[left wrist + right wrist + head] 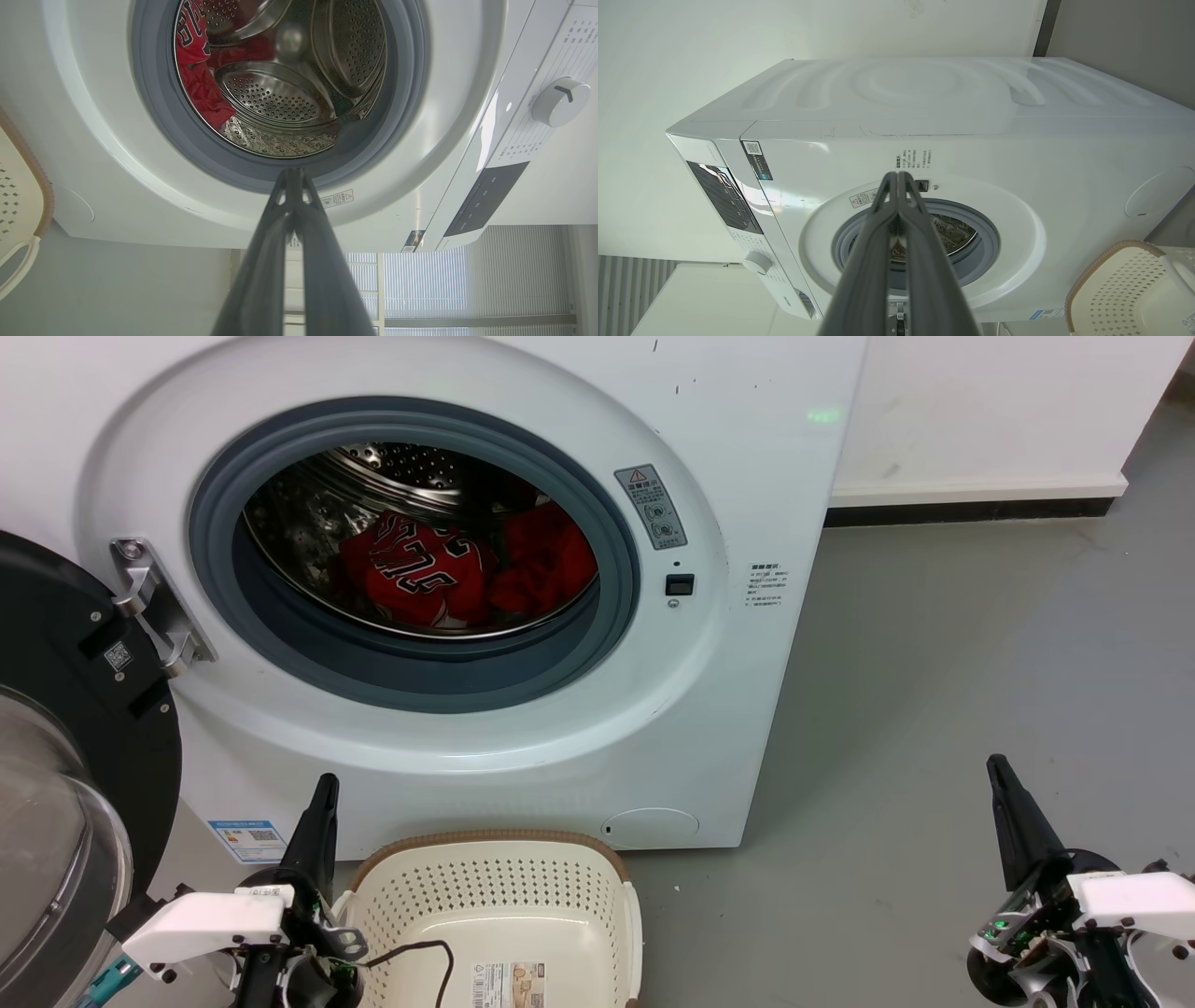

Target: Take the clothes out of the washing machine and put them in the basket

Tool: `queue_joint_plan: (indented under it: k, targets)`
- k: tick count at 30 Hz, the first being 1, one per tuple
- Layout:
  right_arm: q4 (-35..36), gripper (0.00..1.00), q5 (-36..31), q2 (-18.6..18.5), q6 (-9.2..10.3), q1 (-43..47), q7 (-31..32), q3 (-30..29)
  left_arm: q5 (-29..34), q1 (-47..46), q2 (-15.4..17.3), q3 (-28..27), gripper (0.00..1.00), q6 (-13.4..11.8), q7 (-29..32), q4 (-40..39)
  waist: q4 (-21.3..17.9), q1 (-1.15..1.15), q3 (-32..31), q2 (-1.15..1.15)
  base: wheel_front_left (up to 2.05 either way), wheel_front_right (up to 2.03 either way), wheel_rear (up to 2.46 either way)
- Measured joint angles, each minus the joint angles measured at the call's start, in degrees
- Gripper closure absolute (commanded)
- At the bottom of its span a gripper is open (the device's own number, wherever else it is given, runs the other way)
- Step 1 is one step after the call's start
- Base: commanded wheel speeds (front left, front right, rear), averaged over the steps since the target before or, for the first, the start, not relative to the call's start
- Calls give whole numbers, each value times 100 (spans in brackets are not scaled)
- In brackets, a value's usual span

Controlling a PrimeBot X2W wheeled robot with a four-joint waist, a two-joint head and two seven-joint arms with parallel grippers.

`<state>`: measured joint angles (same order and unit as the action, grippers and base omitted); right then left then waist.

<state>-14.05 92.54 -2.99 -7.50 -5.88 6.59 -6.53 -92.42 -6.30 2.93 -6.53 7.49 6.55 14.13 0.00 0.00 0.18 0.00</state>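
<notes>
Tips together on left gripper [326, 786]; right gripper [998, 767] likewise — both empty

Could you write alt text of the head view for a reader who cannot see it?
A white washing machine stands with its door open, red clothes lying in its steel drum. Before it sits a cream basket with no clothes inside; the left gripper rises beside it, the right gripper farther right.

Red clothes [523, 560] bear seemingly black-white lettering [411, 555]; white washing machine [747, 476], cream basket [495, 887]
</notes>
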Motion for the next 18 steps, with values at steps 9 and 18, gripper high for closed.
queue_joint_plan:
  k: [9,18]
  targets:
    - [0,100,0,0,0,0,0,0,0,0,0,0,100,0,0,0,0,0,0,0,0,0,0]
    - [0,100,0,0,0,0,0,0,0,0,0,0,100,0,0,0,0,0,0,0,0,0,0]
